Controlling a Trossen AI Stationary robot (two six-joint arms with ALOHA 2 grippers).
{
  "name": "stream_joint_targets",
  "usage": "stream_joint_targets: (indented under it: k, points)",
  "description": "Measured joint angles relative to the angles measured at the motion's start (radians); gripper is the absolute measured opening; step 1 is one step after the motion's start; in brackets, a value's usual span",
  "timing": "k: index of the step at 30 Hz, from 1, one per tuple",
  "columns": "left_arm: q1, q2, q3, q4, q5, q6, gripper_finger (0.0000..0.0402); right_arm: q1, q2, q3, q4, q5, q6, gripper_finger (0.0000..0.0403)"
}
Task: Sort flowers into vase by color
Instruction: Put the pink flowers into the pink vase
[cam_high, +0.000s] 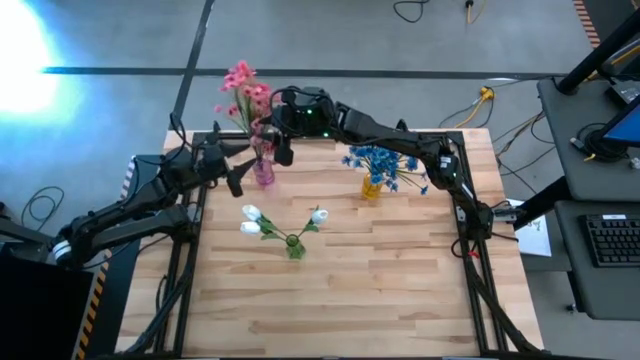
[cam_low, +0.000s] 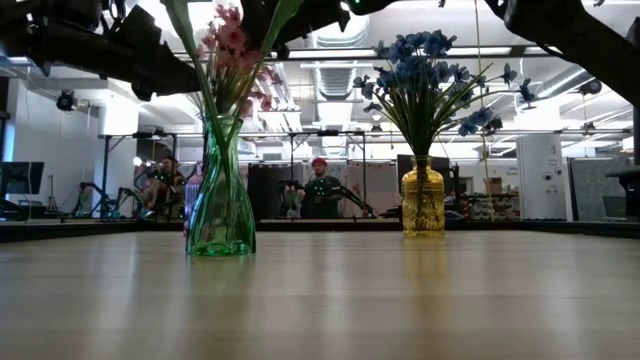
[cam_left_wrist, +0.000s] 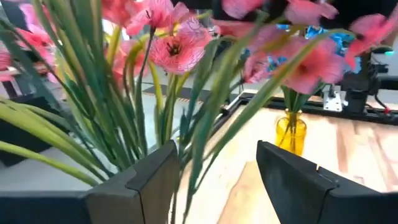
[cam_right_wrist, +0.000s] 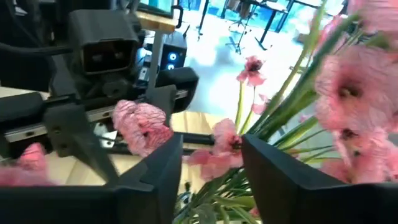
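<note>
Because each colour already stands in its own container, the table reads as nearly sorted. Nearest, just left of the table's middle in the high view, the white tulip-like blossoms on thin green stems (cam_high: 258, 222) stand in a small clear green glass vase (cam_high: 295, 247), well apart from both arms.

Farther back at about two o'clock, the bright blue sprigs (cam_high: 381, 164) stand upright in an amber glass bottle vase (cam_high: 371, 188), also left alone.

At about eleven o'clock, near the far edge of the pale wooden slatted table (cam_high: 380, 290), both arms meet at the pink bunch (cam_high: 243, 92), whose stems drop into a narrow pink-tinted glass vase (cam_high: 264, 172). The left gripper (cam_left_wrist: 214, 174) has its fingers spread with green stems and leaves running up between them, pinching nothing that shows. The right gripper (cam_right_wrist: 208, 171) reaches over from the other side, fingers likewise parted around pink blossoms and stems.

Probably one arm is steadying the bunch while the other settles or releases a stem, which would explain the spread fingers on both sides. A careless withdrawal could snag leaves and tip the narrow vase.
</note>
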Motion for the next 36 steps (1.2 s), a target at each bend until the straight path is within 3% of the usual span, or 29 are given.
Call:
stream_joint_targets:
  k: [4,10,18,22,36]
  points:
    - [0.000,0.001,0.000,0.024,-0.014,0.048,0.0211,0.002,0.000,0.001,-0.009,0.000,0.000,0.0191]
    - [0.001,0.013,0.000,0.085,-0.177,0.066,0.0211,0.002,-0.004,0.002,-0.010,0.003,-0.003,0.0209]
    - [0.000,0.091,0.000,0.172,-0.160,0.106,0.0211,0.002,-0.022,0.003,-0.015,0.009,-0.003,0.0210]
    - [0.001,0.127,0.000,0.210,-0.201,0.117,0.0211,0.002,-0.022,0.003,-0.027,0.010,0.001,0.0210]
    - [0.001,0.111,0.000,0.328,-0.222,0.159,0.0211,0.002,-0.024,0.003,-0.040,0.010,-0.004,0.0210]
